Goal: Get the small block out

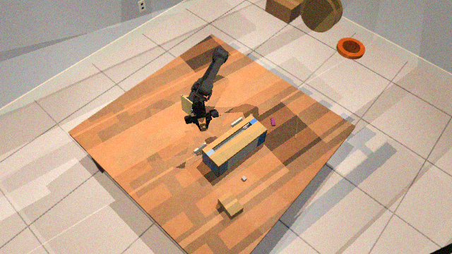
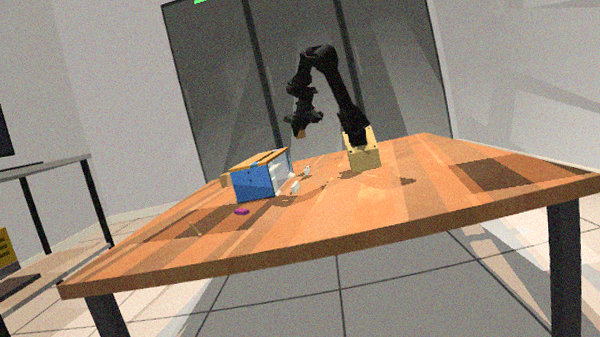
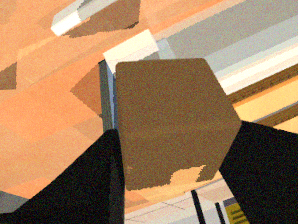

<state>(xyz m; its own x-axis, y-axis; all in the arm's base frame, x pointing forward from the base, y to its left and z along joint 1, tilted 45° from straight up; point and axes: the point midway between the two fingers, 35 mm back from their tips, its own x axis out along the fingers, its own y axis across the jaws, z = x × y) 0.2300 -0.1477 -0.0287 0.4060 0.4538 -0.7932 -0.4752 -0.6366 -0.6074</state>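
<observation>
Up in the air over the table (image 2: 431, 194), gripper (image 2: 301, 133) pointing down, jaws clenched on the block (image 3: 174, 123). Small brown block, pinched on two sides between dark fingers, filling most of the wrist view. Block off the table, high above the wood, out of the box (image 1: 234, 144) and apart from it, on the side toward the arm's base (image 2: 364, 156). Box sitting flat near the middle of the table, long and low, tan lid on top, blue ends, clear front facing the arm. Two little pale bars on the wood just beside that front: one bar (image 1: 200, 148) near the box's one end, another bar (image 1: 236, 121) near its other end. Purple bit (image 1: 272, 121) lying past the end of the box, toward the far right edge in the top view. Thin stick (image 2: 195, 229) lying nearer the right corner there. Tiny grey cube (image 1: 244, 178) on the wood behind the box, toward the near edge. Tan cube (image 1: 230, 204) farther on, close to the near edge. Arm's base standing toward the far corner, arm bent up and over with the gripper hanging below it. Orange ring (image 1: 350, 47) down on the floor, well apart from the table.
</observation>
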